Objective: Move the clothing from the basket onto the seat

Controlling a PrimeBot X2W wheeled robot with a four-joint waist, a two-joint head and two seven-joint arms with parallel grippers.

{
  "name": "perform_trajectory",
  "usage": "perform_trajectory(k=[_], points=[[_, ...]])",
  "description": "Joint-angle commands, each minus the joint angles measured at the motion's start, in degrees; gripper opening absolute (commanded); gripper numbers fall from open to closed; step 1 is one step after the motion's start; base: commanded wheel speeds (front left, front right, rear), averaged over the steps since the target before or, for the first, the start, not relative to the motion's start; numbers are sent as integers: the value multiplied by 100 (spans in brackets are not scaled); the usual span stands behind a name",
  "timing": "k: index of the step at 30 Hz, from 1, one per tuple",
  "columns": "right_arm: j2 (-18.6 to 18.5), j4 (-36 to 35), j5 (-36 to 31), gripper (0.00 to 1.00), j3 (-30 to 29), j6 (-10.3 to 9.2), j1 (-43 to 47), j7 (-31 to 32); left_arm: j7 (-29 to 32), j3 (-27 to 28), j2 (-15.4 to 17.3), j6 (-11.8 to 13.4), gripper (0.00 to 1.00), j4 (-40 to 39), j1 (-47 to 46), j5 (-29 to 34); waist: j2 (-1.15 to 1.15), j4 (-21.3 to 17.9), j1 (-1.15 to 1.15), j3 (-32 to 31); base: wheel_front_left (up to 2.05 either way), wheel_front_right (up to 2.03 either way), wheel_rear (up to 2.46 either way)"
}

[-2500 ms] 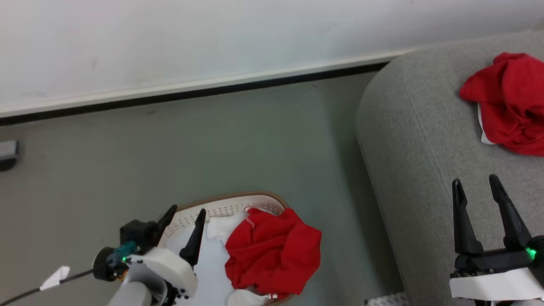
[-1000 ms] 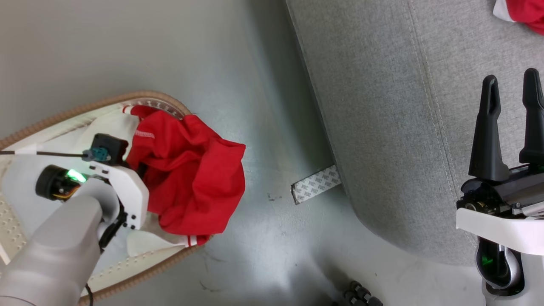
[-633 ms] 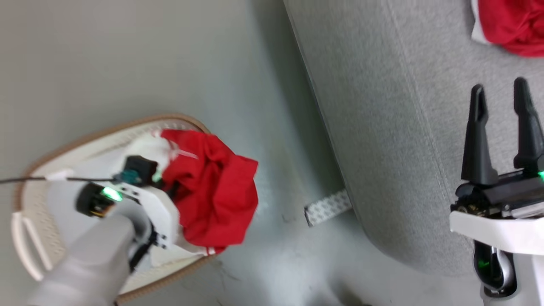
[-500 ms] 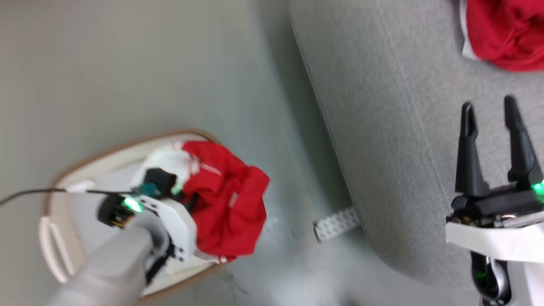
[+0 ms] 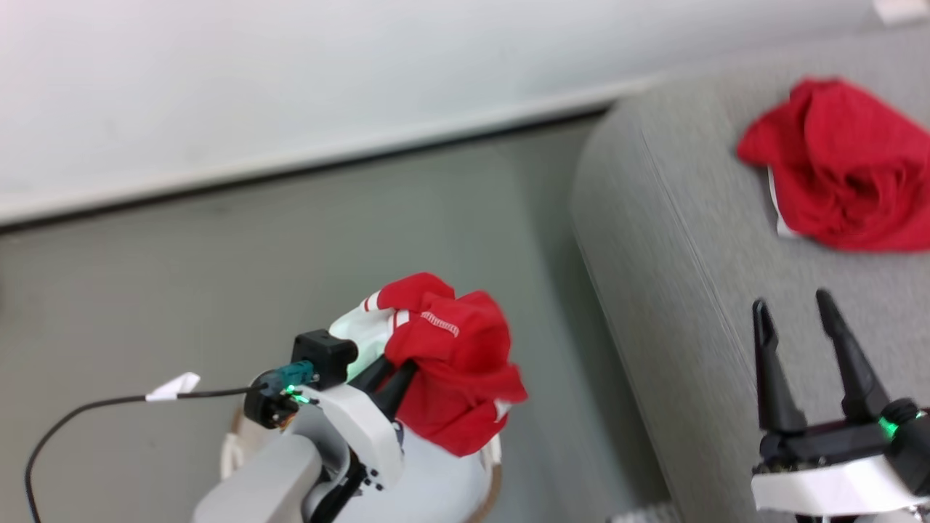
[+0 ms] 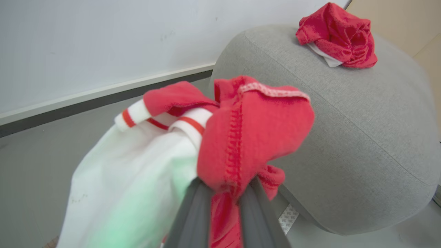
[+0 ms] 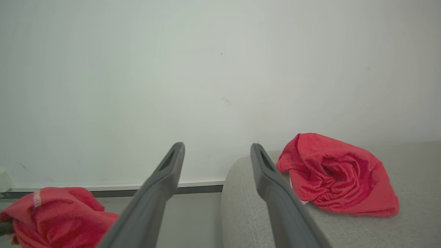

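Our left tool [image 5: 396,369] is pinched almost closed on a red garment [image 5: 454,378] with white striped cuffs, holding it bunched above the laundry basket [image 5: 497,476], beside the grey sofa [image 5: 690,305]. A second red garment [image 5: 843,167] lies crumpled on the sofa's seat. Our right tool [image 5: 790,300] hovers over the sofa, fingers wide apart, gripping nothing.

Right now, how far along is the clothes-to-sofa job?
Done: one red garment lies on the grey sofa. In hand: the left gripper is shut on a second red garment, white-trimmed, above the basket. Left: carry it over and release; what remains in the basket is hidden. The right gripper is open.
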Motion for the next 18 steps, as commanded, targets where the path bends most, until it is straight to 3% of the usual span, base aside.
perform_trajectory(k=[1, 10, 18], points=[[-64, 58, 61, 100, 40, -13, 133, 4, -13, 110, -46, 4, 0, -107, 159, 143, 0, 511, 2, -721, 0, 0, 0], [-328, 352, 321, 100, 478, -13, 430, 4, -14, 783, -334, 4, 0, -798, 290, 632, 0, 934, 2, -1398, 0, 0, 0], [-341, 532, 486, 100, 942, -13, 303, 4, -14, 1048, -513, 20, 0, -1129, -34, 860, 0, 1232, 2, -1528, 0, 0, 0]])
